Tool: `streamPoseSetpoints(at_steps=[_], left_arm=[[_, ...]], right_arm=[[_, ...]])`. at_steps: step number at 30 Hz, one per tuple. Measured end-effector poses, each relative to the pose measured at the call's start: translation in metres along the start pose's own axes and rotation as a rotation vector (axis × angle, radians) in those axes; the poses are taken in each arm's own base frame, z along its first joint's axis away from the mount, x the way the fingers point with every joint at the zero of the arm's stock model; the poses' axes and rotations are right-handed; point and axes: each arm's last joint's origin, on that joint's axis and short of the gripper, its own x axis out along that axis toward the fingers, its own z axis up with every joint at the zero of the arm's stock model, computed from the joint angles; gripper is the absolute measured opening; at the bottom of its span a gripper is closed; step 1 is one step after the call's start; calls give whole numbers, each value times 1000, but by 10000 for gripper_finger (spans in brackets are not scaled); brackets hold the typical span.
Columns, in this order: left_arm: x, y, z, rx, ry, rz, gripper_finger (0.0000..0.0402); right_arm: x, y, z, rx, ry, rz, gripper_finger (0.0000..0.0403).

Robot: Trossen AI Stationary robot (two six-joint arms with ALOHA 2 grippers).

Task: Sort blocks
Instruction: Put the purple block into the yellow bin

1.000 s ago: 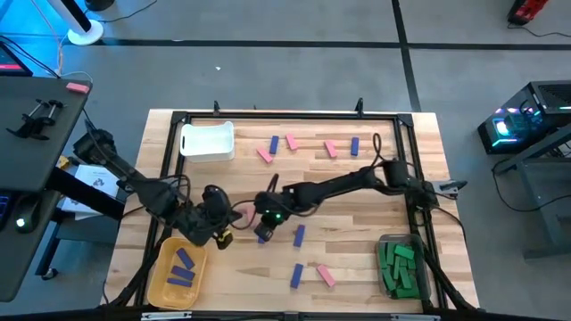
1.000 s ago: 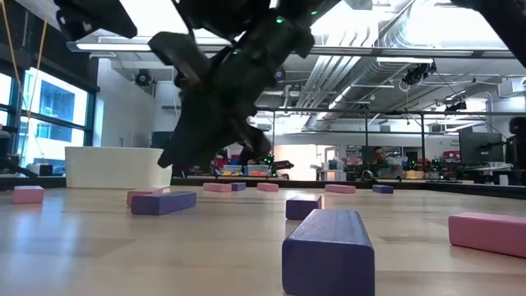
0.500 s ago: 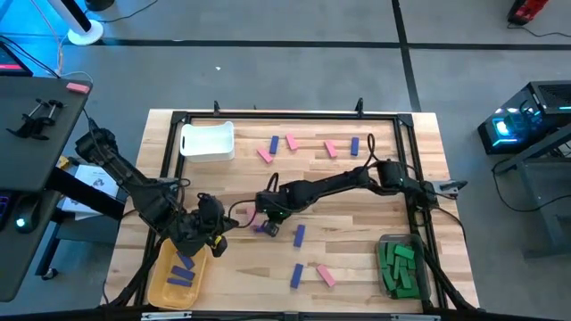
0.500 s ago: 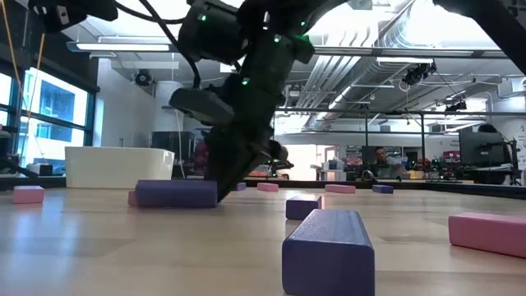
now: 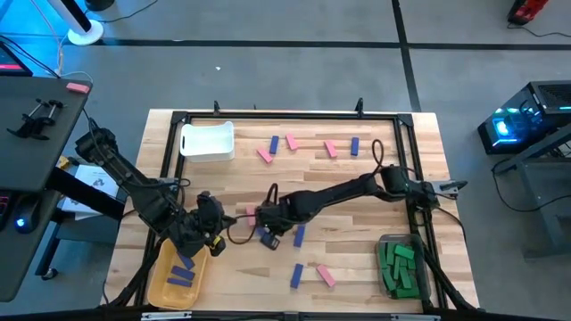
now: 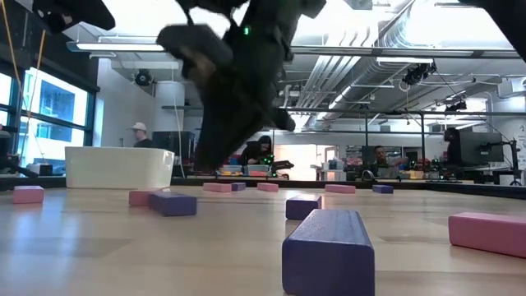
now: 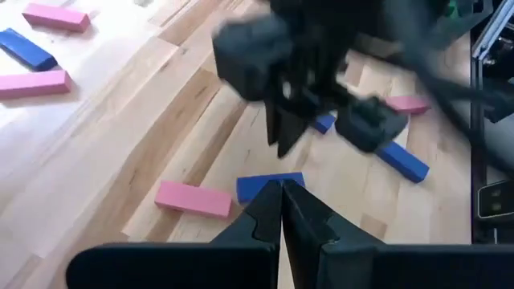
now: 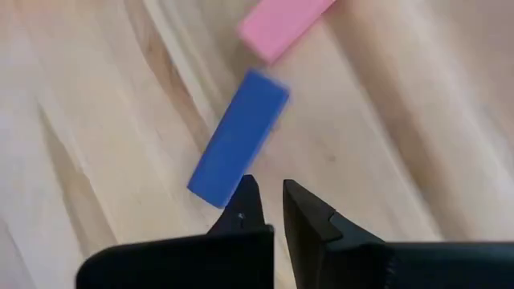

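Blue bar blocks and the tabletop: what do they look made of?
Small blue rectangular bar block: probably painted wood or solid plastic; flat uniform colour, matte, crisp edges, no grain showing. Light wooden tabletop: wood, butcher-block style; visible grain and joined planks, with a slight sheen.

Table: six pink blocks (image 5: 265, 154), three bins (image 5: 207, 140).

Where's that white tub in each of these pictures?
High view: the white tub sits near the table's far left corner.
Low view: it stands at the left, toward the table's far edge.
Left wrist view: not in it.
Right wrist view: not in it.
Shared landmark: the row of pink and blue blocks lying to the tub's right in both views.
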Motion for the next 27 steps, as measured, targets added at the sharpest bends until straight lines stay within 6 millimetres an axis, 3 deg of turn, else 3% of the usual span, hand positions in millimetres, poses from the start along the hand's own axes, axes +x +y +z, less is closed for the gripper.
streamPoseSetpoints(at_steps=[4, 7, 11, 18, 23, 27], left_arm=[[3, 0, -1, 60, 8, 16, 0], [18, 1, -1, 200, 79, 30, 0], [52, 6, 9, 452, 217, -48, 0], [111, 23, 34, 678, 255, -239, 23], [134, 27, 41, 900, 278, -319, 78], [145, 21, 43, 977, 297, -344, 135]], right_arm=[[-33, -1, 4, 10, -44, -82, 0], [-73, -5, 5, 7, -99, -123, 0], [-135, -15, -3, 9, -178, -210, 0], [-241, -40, -32, 192, -348, -254, 0], [-283, -42, -57, 277, -450, -217, 0], [-298, -44, -73, 338, -476, -218, 0]])
